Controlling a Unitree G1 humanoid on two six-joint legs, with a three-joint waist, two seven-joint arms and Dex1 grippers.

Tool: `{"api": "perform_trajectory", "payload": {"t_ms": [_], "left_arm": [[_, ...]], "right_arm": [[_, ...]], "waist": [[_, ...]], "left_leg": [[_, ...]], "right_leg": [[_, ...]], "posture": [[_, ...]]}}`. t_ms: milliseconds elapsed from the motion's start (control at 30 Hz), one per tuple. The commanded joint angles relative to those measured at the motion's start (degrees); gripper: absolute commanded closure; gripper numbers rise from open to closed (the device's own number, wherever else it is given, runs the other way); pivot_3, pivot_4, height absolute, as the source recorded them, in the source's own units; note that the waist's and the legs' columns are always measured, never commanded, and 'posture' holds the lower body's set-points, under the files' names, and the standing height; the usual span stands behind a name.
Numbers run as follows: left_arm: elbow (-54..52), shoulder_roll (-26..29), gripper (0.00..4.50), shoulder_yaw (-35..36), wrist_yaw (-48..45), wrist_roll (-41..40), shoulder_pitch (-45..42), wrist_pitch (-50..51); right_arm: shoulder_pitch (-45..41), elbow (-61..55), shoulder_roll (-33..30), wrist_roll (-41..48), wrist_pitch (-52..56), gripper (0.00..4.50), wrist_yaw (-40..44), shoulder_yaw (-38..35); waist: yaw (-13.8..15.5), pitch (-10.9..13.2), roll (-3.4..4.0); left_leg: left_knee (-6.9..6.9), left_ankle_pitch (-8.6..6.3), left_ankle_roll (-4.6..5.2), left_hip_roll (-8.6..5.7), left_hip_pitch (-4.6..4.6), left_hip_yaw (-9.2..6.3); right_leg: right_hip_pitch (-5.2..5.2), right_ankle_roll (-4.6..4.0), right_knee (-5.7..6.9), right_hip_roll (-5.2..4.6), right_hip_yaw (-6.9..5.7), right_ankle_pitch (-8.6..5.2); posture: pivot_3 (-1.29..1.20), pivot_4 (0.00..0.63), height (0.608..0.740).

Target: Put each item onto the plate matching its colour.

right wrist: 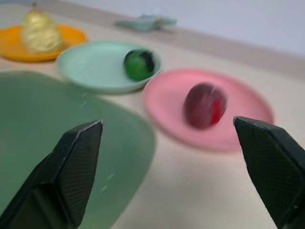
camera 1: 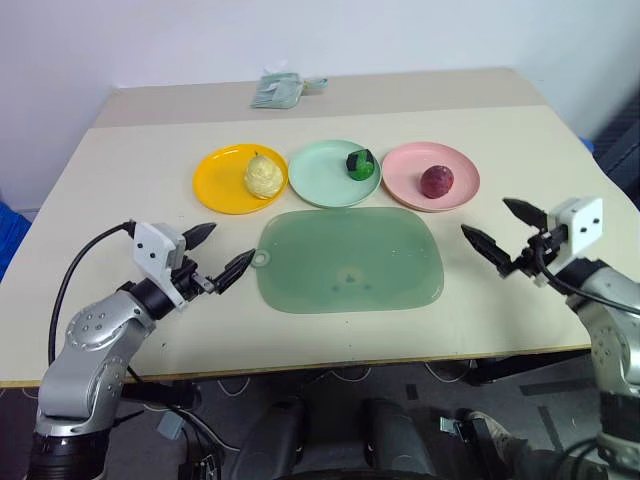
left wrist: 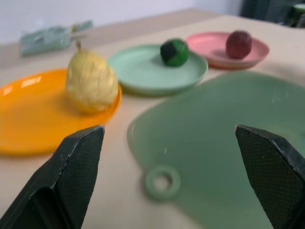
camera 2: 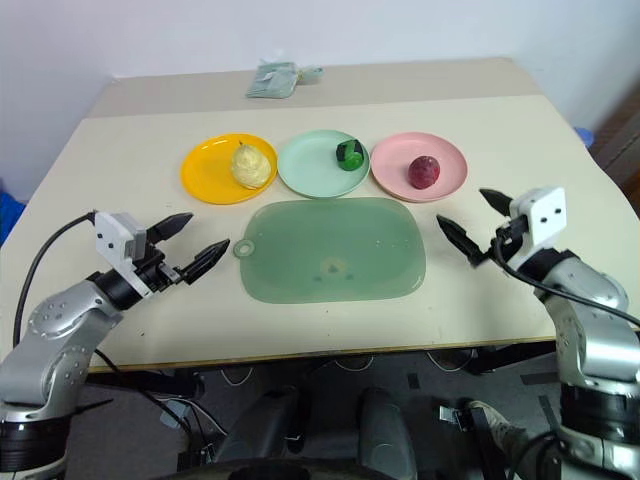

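Three plates stand in a row at the middle of the table. The pale yellow pear-like item point(camera 1: 262, 176) rests on the orange-yellow plate point(camera 1: 220, 185). On the mint green plate point(camera 1: 325, 178) lies the dark green round item point(camera 1: 361, 165). The dark red round item point(camera 1: 436, 181) sits on the pink plate point(camera 1: 462, 176). My left gripper point(camera 1: 219, 251) hovers open and empty left of the green mat. At the mat's right, my right gripper point(camera 1: 502, 227) is open too, holding nothing.
A large translucent green mat point(camera 1: 350, 260) lies in front of the plates, its ring handle point(camera 1: 262, 260) toward my left gripper. A grey-green cloth bundle point(camera 1: 281, 90) sits at the table's far edge. The near table edge runs just below both grippers.
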Motion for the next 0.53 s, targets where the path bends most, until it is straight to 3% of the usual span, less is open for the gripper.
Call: {"api": "perform_trajectory", "payload": {"t_ms": [33,533], "left_arm": [[-2.9,-0.3,0.0,0.7,-0.6,0.1,1.2,-2.5],[-0.9,-2.9,0.0,0.1,-2.5,1.5,5.0,-9.4]], "right_arm": [[1.5,-5.1,-1.7,3.7,2.8,0.02,-0.5,-4.0],[8.8,-9.7,-2.6,7.4,5.5,0.02,0.1,-7.1]], "waist": [[0.0,0.0,0.0],[0.0,0.0,-0.03]], "left_leg": [[0.01,0.0,0.0,0.0,0.01,0.0],[0.01,0.0,0.01,0.04,0.01,0.0]], "right_leg": [[0.03,-0.01,0.0,0.0,0.0,0.0],[0.06,-0.09,-0.04,0.0,-0.05,-0.05]], "posture": [[0.0,0.15,0.74],[0.0,0.15,0.74]]}}
